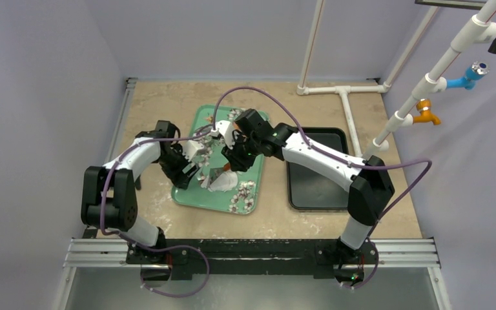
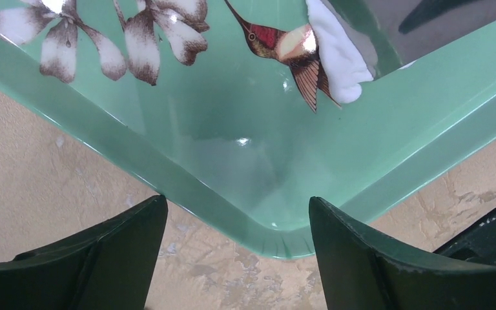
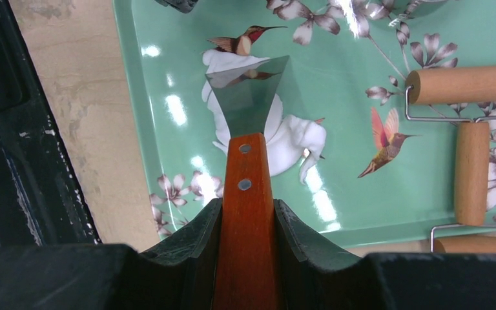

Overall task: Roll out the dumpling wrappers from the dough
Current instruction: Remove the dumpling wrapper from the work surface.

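Observation:
The dough [image 3: 290, 139] is a white, flattened, irregular patch on the green flowered tray [image 3: 168, 97]. It also shows in the top view [image 1: 221, 183] and the left wrist view [image 2: 336, 58]. My right gripper [image 3: 247, 206] is shut on the wooden handle of a metal scraper [image 3: 248, 97], whose blade lies over the dough. In the top view the right gripper [image 1: 236, 158] is over the tray's middle. My left gripper [image 2: 237, 203] is open and empty, its fingers on either side of a tray corner [image 2: 278, 239]. It is at the tray's left edge [image 1: 184, 175]. No round dumpling wrappers show.
A wooden rolling pin [image 3: 471, 84] with a wire frame lies on the tray beside the dough. A black tray [image 1: 316, 174] stands to the right of the green one. White pipes [image 1: 345, 90] lie at the back right of the table.

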Available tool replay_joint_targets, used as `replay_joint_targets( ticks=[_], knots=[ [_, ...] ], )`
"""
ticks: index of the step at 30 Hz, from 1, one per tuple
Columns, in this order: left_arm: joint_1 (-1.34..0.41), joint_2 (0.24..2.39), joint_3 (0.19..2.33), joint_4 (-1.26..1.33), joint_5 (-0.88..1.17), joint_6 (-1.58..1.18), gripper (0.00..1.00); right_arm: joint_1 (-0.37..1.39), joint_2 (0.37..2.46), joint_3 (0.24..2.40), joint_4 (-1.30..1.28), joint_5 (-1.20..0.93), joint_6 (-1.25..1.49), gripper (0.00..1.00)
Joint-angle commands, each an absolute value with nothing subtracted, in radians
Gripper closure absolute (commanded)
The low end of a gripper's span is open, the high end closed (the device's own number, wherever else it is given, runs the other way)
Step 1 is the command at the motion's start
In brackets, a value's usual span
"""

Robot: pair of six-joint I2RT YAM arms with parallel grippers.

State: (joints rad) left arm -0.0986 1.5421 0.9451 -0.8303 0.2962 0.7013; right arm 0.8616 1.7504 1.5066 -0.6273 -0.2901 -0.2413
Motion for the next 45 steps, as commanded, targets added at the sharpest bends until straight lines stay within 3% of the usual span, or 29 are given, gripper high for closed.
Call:
replay_joint_targets(
  ticks=[1,3,6,12,18,28,36,45],
  knots=[
    [-0.110,1.586,0.984,-0.874,0.404,0.743,0.23,0.871,1.718,1.426,-0.496,-0.295,-0.179,1.00],
    [-0.098,1.595,0.997,-0.863,0.398,0.716,0.30,0.871,1.709,1.423,-0.497,-0.289,-0.178,1.00],
    [-0.075,1.561,1.014,-0.845,0.415,0.681,0.28,0.871,1.704,1.427,-0.508,-0.276,-0.180,1.00],
    [-0.064,1.597,1.037,-0.810,0.360,0.638,0.39,0.871,1.695,1.414,-0.493,-0.251,-0.175,1.00],
    [0.029,1.577,1.057,-0.795,0.351,0.632,0.40,0.872,1.696,1.408,-0.497,-0.244,-0.182,1.00],
    [0.034,1.669,1.054,-0.836,0.359,0.662,0.64,0.910,1.745,1.461,-0.462,-0.257,-0.181,1.00],
    [0.031,1.669,1.054,-0.845,0.362,0.666,0.66,0.927,1.772,1.469,-0.397,-0.285,-0.159,1.00],
    [0.031,1.665,1.050,-0.843,0.369,0.670,0.66,0.927,1.707,1.517,-0.549,-0.213,-0.213,1.00]
  ],
)
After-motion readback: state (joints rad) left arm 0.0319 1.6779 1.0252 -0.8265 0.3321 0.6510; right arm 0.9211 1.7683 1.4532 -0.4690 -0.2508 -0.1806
